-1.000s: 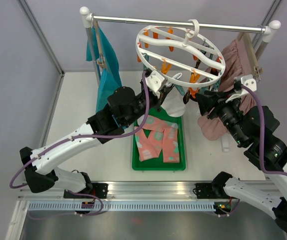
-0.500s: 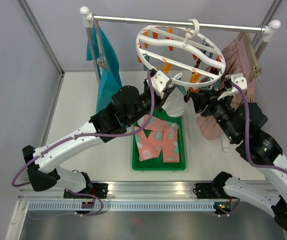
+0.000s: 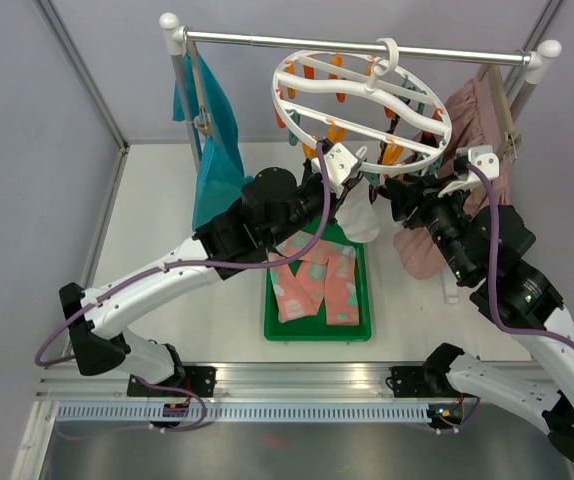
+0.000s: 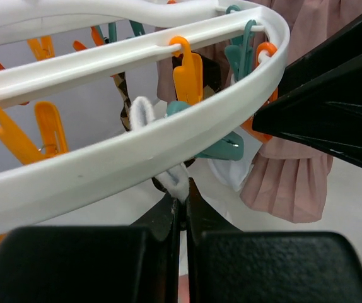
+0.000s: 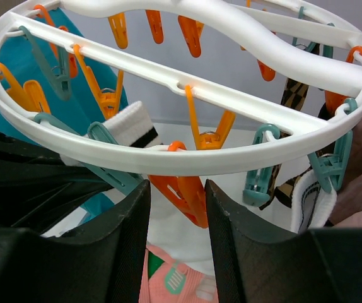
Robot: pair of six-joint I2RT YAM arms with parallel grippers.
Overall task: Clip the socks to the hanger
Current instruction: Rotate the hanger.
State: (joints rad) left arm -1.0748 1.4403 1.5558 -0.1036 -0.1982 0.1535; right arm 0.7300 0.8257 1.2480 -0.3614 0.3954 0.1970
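Left wrist view: the left gripper (image 4: 181, 211), clamped shut, pinches a white sock (image 4: 177, 187) just under the hanger (image 4: 137, 151), which hooks on the far rail (image 3: 267, 40). Right wrist view: the right gripper (image 5: 176, 197), jaws half-spread, flanks an orange clip (image 5: 182, 180); contact unclear. The overhead shows pink socks (image 3: 312, 282) in a green tray (image 3: 270, 305) on a white table (image 3: 167, 190), between grey walls.

rail (image 3: 267, 40) runs across the back of the table (image 3: 167, 230). hanger (image 3: 277, 80) hooks on it, right of centre. long garment (image 3: 212, 150) hangs at the rail's left end, pleated skirt (image 3: 419, 255) at its right end. tray (image 3: 317, 335) sits near the table's middle, below and in front of the hanger, patched socks (image 3: 312, 280) lying in it. left gripper (image 3: 352, 175) is under the hanger's near rim, pinching a sock (image 3: 359, 215) that hangs over the tray's far end. right gripper (image 3: 392, 190) is just right of it at the same rim, one clip (image 5: 181, 189) between its fingers (image 5: 124, 227).
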